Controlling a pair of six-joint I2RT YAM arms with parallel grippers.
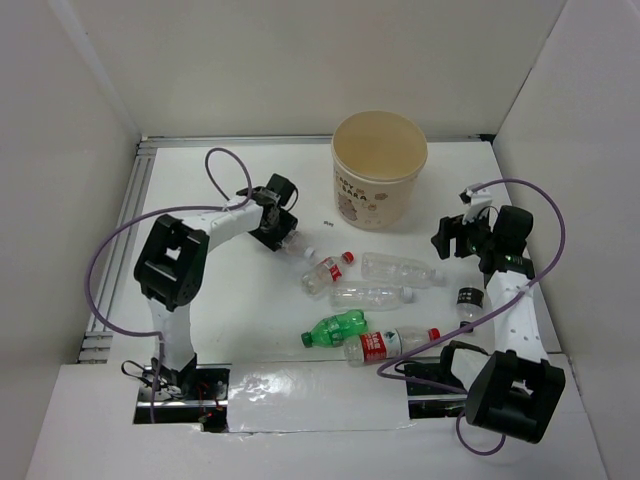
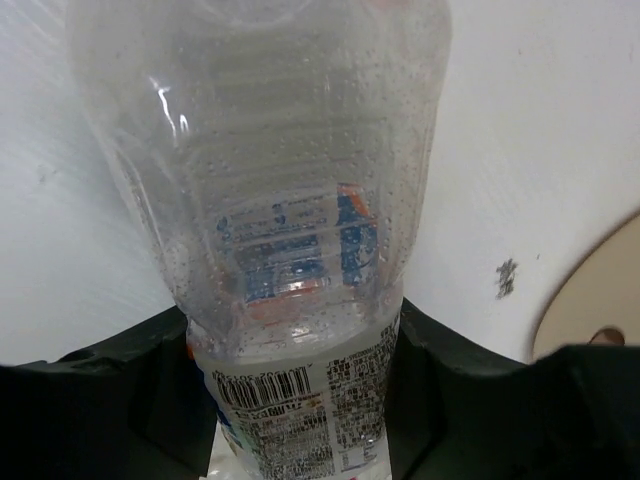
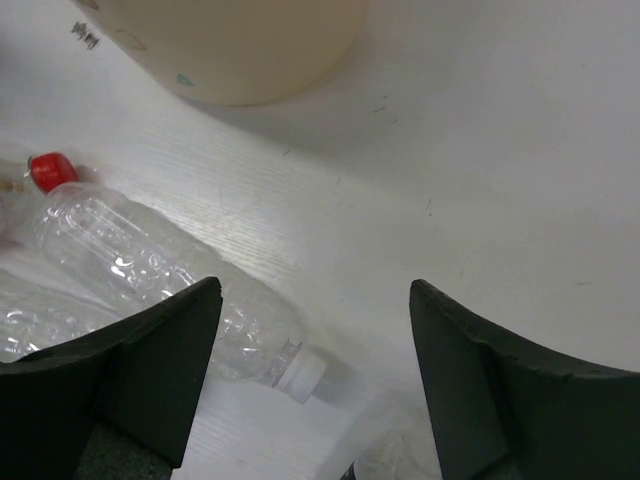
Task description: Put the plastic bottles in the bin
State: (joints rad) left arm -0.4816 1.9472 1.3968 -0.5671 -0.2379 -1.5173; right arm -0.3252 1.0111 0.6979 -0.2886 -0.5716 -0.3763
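Clear bottle (image 2: 290, 250) pinched between left jaws; right jaws wide apart, empty.

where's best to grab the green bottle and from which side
Probably mid-body, nearer the cap, from straight above, squeezing across its width: the green bottle lies flat on its side, and the red-labelled bottle crowds its base end.

Bright, even light throws only soft shadows, glare streaks the clear bottle (image 2: 270, 150), and wrist views look soft.
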